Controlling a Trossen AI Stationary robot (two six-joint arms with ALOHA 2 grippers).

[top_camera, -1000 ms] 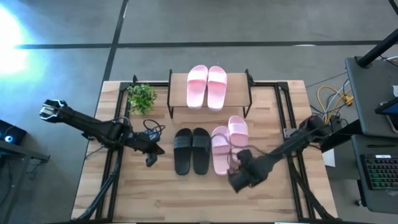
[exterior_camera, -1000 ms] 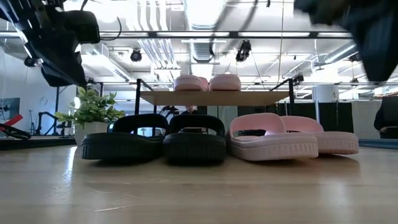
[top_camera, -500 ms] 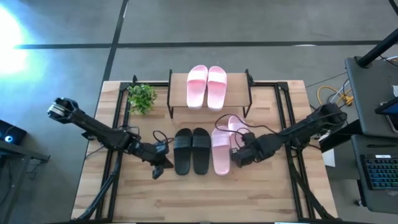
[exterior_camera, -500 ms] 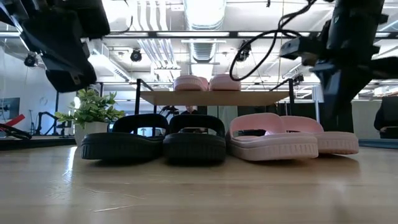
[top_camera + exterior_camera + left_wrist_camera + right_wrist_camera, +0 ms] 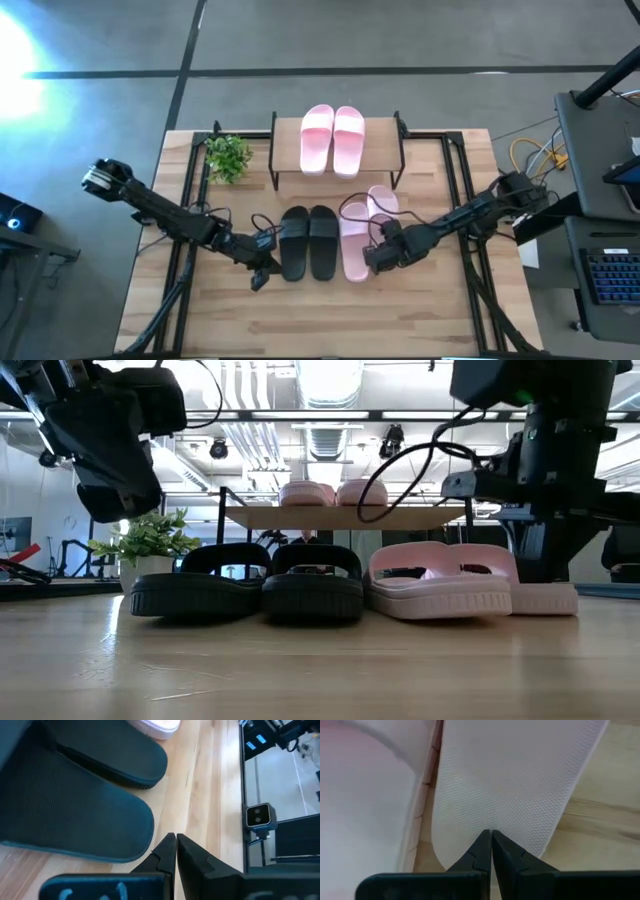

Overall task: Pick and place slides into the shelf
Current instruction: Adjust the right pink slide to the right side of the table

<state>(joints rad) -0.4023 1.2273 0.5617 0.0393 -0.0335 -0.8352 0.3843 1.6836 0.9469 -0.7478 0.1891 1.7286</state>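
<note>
A pink pair of slides [image 5: 333,138] lies on the shelf's top board [image 5: 286,150]. Two black slides [image 5: 308,242] and two pink slides [image 5: 354,240] lie sole down on the table in front of the shelf. My left gripper [image 5: 258,279] is shut and hovers just beside the heel of the left black slide [image 5: 75,815], a little nearer the table's near edge. My right gripper [image 5: 374,260] is shut, low at the heel of the right-hand pink slide [image 5: 381,203]. In the low view the shelf's lower level is hidden behind the slides. My right gripper's shut fingertips [image 5: 490,836] stand at the heel end of the right-hand pink slide's textured footbed [image 5: 515,785], coming from above. Whether they touch it, I cannot tell.
A small potted plant [image 5: 228,157] stands at the table's far left, beside the shelf. Black frame rails [image 5: 455,190] run along both sides of the table. Bare wood [image 5: 320,315] lies between the slides and the near edge. A low camera [image 5: 258,816] sits at the near edge.
My left gripper has moved right and toward the near edge, ending by the left black slide's heel. My right gripper has shifted slightly toward the table's far edge and come down to the right-hand pink slide's heel. The slides have stayed in place.
</note>
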